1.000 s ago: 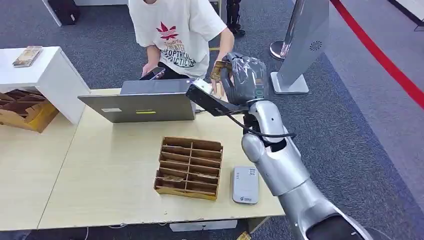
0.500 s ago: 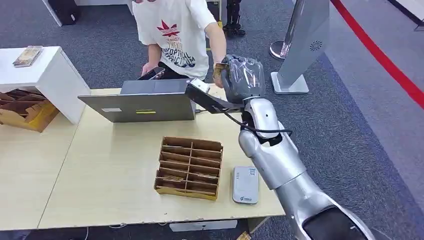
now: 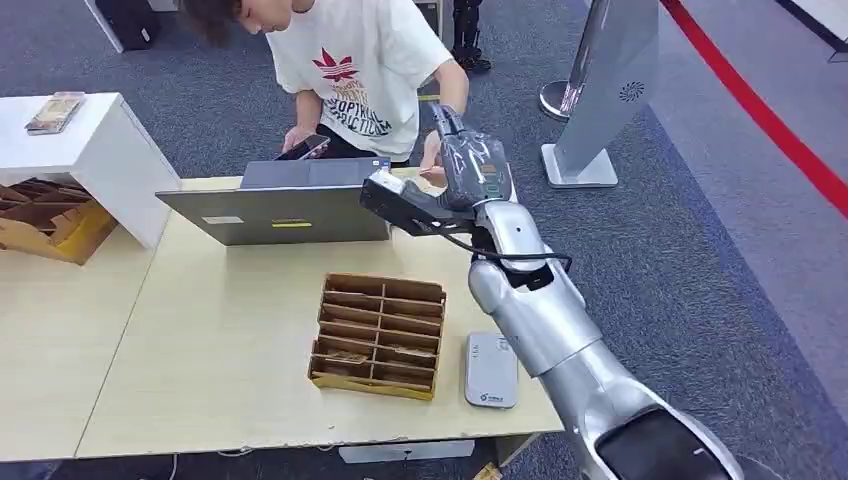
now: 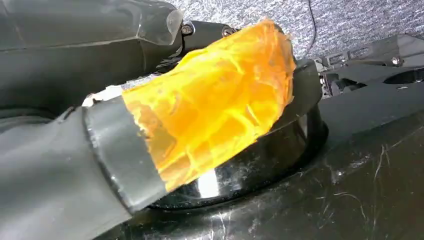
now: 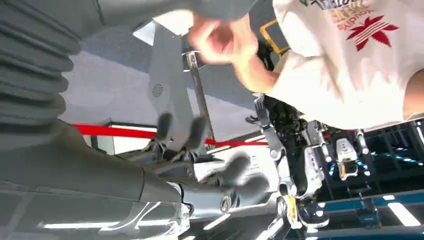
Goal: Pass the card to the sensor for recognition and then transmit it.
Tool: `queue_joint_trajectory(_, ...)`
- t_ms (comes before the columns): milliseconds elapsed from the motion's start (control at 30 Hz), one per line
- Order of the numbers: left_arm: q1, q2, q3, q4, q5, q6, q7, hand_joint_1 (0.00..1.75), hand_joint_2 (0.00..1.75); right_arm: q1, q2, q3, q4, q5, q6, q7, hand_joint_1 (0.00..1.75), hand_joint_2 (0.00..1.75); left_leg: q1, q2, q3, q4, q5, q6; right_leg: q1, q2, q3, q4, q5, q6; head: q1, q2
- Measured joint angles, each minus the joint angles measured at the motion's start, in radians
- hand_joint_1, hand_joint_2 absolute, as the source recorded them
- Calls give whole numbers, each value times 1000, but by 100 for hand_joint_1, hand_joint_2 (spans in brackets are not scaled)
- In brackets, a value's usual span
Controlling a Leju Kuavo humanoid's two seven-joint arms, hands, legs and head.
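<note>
Since a second ago the right hand [image 3: 470,165] has lowered and spread wide, cardless, toward the person's hand [image 3: 432,160] at twelve o'clock, suggesting handover; left hand's [image 4: 100,145] state unclear.

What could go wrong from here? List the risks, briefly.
1. The person's hand sits right beside the right robot hand; closing or pulling back sharply might catch it.
2. The wrist camera hangs close to the laptop; a low retreat could clip it.
3. The card isn't clearly visible, so the handover is unconfirmed.
</note>
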Motion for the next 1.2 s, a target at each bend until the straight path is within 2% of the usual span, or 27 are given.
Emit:
queue_joint_trajectory(167, 0, -1, 0, 0, 15, 0, 0, 0, 0, 19, 7, 1, -13, -65, -5, -27, 0, 0, 0, 0, 0, 0, 0, 0, 0, 0, 0, 0, 0, 0, 0, 0)
queue_joint_trajectory(300, 1, -3, 0, 0, 38, 0, -8, 0, 0, 71, 16, 1, -83, -183, 2, -78, 0, 0, 0, 0, 0, 0, 0, 0, 0, 0, 0, 0, 0, 0, 0, 0)
queue_joint_trajectory(467, 4, -7, 0, 2, 70, 1, -21, 0, 0, 176, 28, 0, -241, -403, 49, -140, 0, 0, 0, 0, 0, 0, 0, 0, 0, 0, -1, 0, -1, 0, 0, 0)
queue_joint_trajectory(600, 6, -13, 1, 8, 99, 2, -33, 0, 0, 280, 29, 20, -385, -505, 69, -176, 0, 0, 0, 0, -1, 0, 0, 0, 0, 0, -1, 0, -1, 0, 0, 0)
queue_joint_trajectory(633, 6, -15, 2, 10, 105, 2, -34, 0, 0, 297, 29, 24, -411, -520, 71, -182, 0, 175, 0, 0, -1, 0, 0, 0, 0, 0, -1, 0, -1, 0, 0, 0)
queue_joint_trajectory(800, 9, -26, 6, 27, 140, 3, -48, 0, 0, 413, 19, 60, -567, -597, 67, -200, 0, 175, 0, 0, -1, 0, -1, 0, 0, 0, -2, 0, -1, 0, 0, 0)
queue_joint_trajectory(967, 9, -35, 11, 39, 156, 3, -51, 0, 0, 471, 6, 74, -642, -619, 60, -206, 0, 175, 0, 0, -1, 0, 0, 0, 0, 0, -2, 0, -1, 0, 0, 0)
queue_joint_trajectory(1200, 10, -48, 28, 56, 199, 5, -60, 0, 0, 595, -42, 96, -718, -569, 22, -237, 0, 175, 0, 1, -1, 0, -1, 0, 0, 0, -2, 0, -1, 0, 0, 0)
